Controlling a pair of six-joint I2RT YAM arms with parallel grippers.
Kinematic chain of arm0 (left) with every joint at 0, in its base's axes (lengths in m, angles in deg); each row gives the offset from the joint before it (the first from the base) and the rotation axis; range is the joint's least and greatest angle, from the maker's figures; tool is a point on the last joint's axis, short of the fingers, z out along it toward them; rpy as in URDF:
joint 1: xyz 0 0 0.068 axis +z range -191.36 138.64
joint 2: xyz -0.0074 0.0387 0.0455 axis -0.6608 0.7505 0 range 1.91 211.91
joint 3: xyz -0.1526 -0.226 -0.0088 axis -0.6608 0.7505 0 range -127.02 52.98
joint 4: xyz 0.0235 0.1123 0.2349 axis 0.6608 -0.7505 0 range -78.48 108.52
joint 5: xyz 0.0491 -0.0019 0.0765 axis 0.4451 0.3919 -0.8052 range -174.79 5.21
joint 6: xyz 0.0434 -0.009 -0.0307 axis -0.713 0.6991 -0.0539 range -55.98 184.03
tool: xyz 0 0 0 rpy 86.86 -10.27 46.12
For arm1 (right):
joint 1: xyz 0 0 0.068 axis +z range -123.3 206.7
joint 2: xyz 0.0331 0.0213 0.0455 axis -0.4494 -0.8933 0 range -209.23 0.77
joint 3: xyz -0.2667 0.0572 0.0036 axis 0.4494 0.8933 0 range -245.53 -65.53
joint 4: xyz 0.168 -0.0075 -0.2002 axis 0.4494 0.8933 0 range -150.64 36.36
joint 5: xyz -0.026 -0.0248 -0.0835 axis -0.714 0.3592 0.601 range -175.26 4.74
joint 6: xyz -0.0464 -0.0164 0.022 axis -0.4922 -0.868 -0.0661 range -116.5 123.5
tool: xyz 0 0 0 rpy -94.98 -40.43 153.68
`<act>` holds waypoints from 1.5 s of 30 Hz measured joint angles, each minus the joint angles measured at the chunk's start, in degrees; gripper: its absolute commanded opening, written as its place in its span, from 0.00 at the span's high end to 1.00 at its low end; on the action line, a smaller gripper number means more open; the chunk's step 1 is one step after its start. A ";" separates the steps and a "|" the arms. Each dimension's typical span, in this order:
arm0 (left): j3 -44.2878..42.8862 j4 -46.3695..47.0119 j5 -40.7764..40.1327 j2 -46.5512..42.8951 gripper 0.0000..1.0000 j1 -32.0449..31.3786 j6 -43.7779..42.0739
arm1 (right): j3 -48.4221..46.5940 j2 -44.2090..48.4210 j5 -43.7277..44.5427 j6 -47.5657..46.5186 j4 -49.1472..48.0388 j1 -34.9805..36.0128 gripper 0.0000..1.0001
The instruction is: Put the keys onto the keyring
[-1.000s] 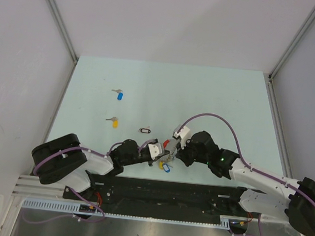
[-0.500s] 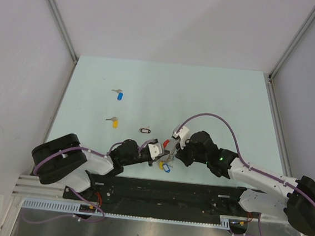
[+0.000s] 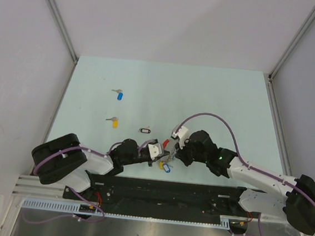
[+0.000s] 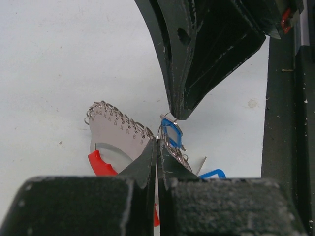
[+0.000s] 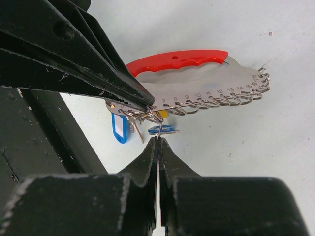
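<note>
Though blurred from above, wrist views show left claw (image 4: 157, 141) gripping the keyring (image 5: 197, 91), right claw (image 5: 158, 139) pinching a thin wire loop.

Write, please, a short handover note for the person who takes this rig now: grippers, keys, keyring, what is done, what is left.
Left gripper: shut on the silver metal keyring with red plastic handle, near the front edge of the table.
Right gripper: shut on a thin wire loop at the keyring's row of small rings.
Done: a blue-tagged key hangs there.
Left: a blue-headed key and a yellow-headed key lie loose on the table, far left of the grippers.
</note>
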 measured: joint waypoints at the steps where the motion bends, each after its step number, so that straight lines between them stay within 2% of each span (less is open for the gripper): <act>1: 0.00 -0.02 0.26 0.00 1.00 0.02 0.00 | -0.07 0.00 -0.02 -0.15 0.00 0.00 1.00; 20: -0.63 -0.98 2.14 0.00 1.00 0.15 -0.37 | -1.33 -1.77 -5.57 -3.04 0.39 0.37 1.00; 34: -0.63 -0.39 1.77 0.00 1.00 0.44 0.04 | -1.33 -0.37 -2.45 -1.25 1.88 -0.96 1.00; 45: -0.52 0.24 1.86 -0.07 0.99 0.46 0.09 | -1.38 -0.87 -4.57 0.94 1.29 -3.61 1.00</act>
